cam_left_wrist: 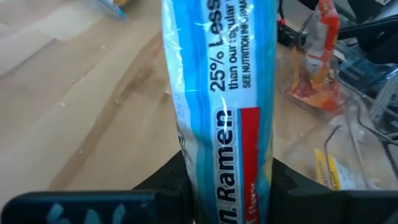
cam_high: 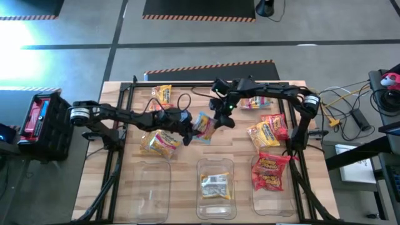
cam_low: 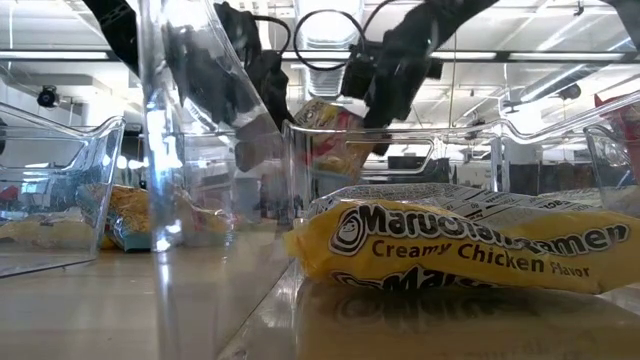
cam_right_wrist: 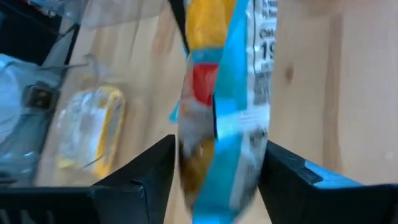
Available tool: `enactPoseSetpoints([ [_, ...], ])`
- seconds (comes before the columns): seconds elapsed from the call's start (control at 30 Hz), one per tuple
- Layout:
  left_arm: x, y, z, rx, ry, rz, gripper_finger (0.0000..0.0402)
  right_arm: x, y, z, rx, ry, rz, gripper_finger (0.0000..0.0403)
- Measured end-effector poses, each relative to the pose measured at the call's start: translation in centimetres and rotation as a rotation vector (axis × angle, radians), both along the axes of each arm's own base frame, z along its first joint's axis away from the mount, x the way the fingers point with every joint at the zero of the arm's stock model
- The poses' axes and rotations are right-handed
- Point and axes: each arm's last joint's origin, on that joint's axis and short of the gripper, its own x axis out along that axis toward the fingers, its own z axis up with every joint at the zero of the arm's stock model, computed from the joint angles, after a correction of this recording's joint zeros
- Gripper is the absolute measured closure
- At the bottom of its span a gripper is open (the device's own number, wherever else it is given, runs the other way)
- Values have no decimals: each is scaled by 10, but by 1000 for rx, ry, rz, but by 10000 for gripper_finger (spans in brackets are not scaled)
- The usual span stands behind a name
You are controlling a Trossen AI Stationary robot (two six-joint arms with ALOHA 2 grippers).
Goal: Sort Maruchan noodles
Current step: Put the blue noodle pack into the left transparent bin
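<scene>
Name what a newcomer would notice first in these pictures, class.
Mid-table, both arms meet over one blue ramen packet: the left tool pinches it, the right tool straddles it, fingers apart. A yellow packet lies in the middle clear bin, red packets in the right one.

Bright overhd light, glare on bin (cam_low: 190, 120); R wrist view blurred.

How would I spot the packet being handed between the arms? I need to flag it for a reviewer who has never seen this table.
Start at the wooden table and look to its middle, where the two dark arms meet above the clear plastic bins. Between the left gripper and the right gripper is a pale blue crinkly plastic ramen packet. It alone is lifted off the wood; the yellow and red packets lie flat.
</scene>
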Motion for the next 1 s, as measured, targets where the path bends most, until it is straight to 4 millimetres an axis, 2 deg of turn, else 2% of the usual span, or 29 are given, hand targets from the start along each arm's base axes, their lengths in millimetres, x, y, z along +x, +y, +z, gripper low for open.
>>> enactPoseSetpoints([
  [0.23,-1,-1,3,-43,-6,4,317,-20,1,38,46,177,30,196],
  [0.43,-5,-6,16,-152,-52,-83,317,-35,8,49,50,293,17,200],
  [0.6,-12,-14,35,-254,-107,-200,317,-51,16,60,73,350,5,200],
  [0.77,-25,-37,58,-331,-143,-386,317,-63,21,76,69,327,-36,200],
  [1.0,-62,-78,72,-460,46,-443,317,-81,31,98,67,283,-92,200],
])
